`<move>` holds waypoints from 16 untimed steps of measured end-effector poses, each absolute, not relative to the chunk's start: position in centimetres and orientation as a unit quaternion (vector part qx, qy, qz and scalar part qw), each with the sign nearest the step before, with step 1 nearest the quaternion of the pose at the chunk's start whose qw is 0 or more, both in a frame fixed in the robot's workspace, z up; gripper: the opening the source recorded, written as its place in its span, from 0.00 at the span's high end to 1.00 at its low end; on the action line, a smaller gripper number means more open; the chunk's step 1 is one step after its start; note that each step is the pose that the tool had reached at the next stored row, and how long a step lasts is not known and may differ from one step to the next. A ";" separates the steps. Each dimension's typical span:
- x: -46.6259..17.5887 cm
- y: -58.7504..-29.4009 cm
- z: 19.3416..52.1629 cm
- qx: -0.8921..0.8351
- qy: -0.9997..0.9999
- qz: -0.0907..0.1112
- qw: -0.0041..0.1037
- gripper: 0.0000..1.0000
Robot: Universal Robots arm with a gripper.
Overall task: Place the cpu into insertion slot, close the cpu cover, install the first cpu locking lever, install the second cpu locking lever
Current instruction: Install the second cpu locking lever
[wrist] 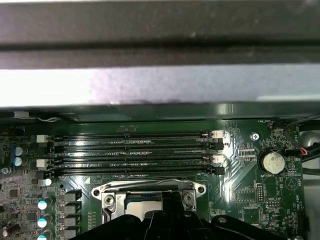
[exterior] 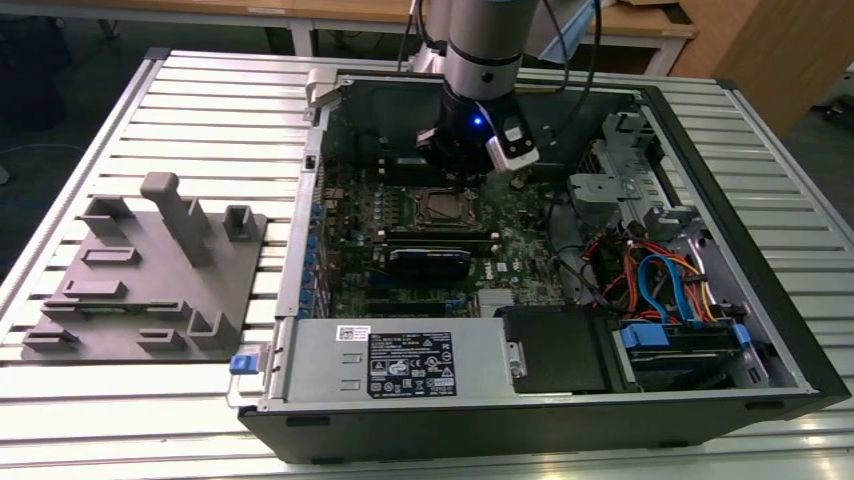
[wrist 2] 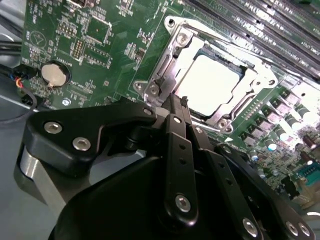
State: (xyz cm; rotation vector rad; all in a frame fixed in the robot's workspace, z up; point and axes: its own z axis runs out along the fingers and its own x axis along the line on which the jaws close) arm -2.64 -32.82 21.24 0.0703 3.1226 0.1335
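The cpu (wrist 2: 207, 85) lies flat in the insertion slot (exterior: 438, 207), its silvery top bright under the light. The cpu cover (wrist 2: 172, 55), a silver frame, lies down around the chip. My gripper (wrist 2: 177, 102) is shut, with its black fingers pressed together and nothing visible between them. Its tips sit at the edge of the cover frame, beside the chip. In the exterior view the gripper (exterior: 461, 172) hangs just behind the socket, inside the computer case. In the first wrist view the cover (wrist: 150, 191) shows just past the gripper (wrist: 167, 200). I cannot tell how the locking levers stand.
Long black memory slots (wrist: 130, 150) run beside the socket, and a coin battery (wrist: 272, 161) sits on the green board. The case holds a power supply (exterior: 387, 360) and a drive bay with coloured cables (exterior: 667, 285). A grey fixture plate (exterior: 147, 280) lies outside the case on the exterior view's left.
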 end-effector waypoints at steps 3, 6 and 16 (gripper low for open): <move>-2.6 -32.8 21.5 0.022 0.999 0.043 0.008 0.90; -2.6 -32.8 21.5 0.022 0.999 0.043 0.008 0.90; -2.6 -33.2 21.5 0.022 0.999 0.042 0.008 0.90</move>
